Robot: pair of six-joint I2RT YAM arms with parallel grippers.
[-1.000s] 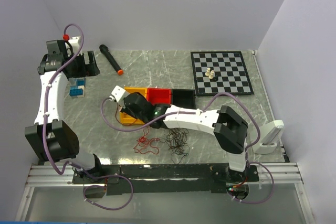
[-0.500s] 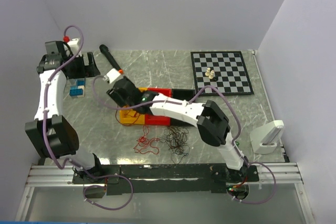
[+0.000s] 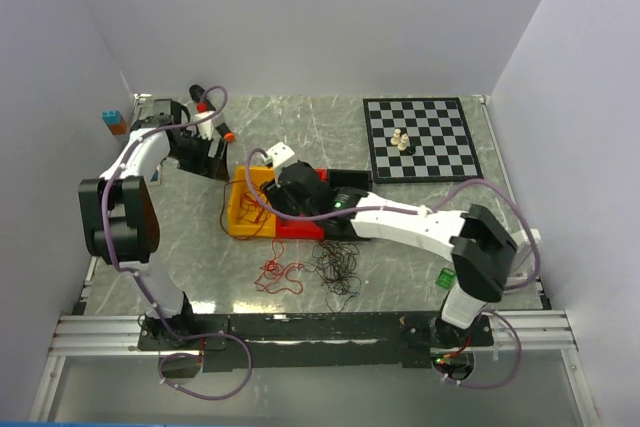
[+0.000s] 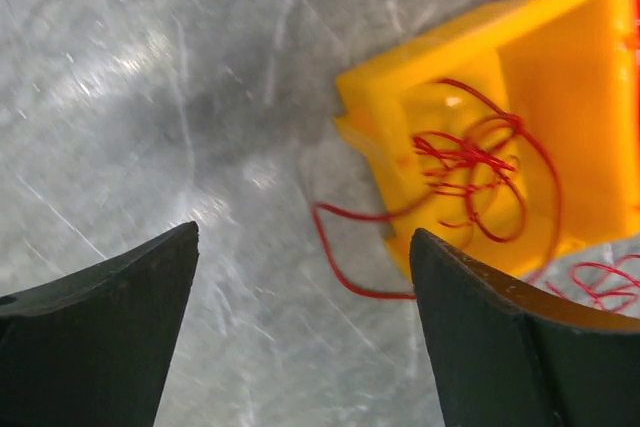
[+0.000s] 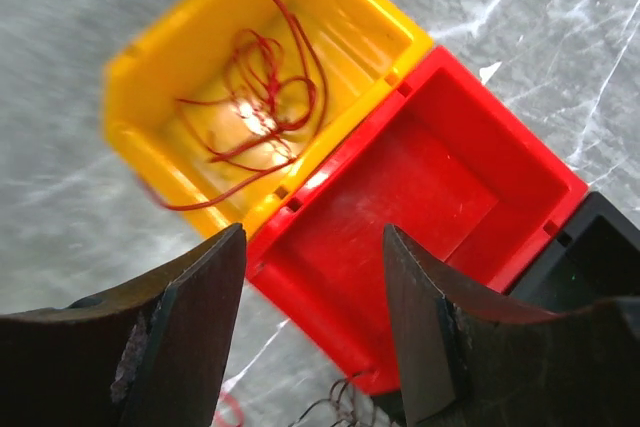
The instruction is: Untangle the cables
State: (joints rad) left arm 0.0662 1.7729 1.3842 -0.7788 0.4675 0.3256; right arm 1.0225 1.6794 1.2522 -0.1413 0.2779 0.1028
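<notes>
Partway done, I'd say. On the table (image 3: 300, 137) three bins sit in a row: yellow bin (image 5: 360, 17), red bin (image 5: 400, 197) touching it, black bin (image 5: 600, 247) past that. Only the yellow one has anything in it: one red wire (image 5: 262, 97). The red bin shows bare; can't tell for the black. Left to sort: a black wire heap (image 3: 338, 267) and a loose red wire (image 3: 281, 275), just beside each other near the front edge, apart as far as I can see. Right gripper (image 5: 315, 232) hangs over the yellow/red seam, jaws parted, nothing in them. Left gripper (image 4: 302, 237) is wide apart and empty over bare table beside the yellow bin. The binned wire is a loose coil with no real long axis; one tail spills over the rim onto the table. The heaps are loopy too, with no clear heading.
</notes>
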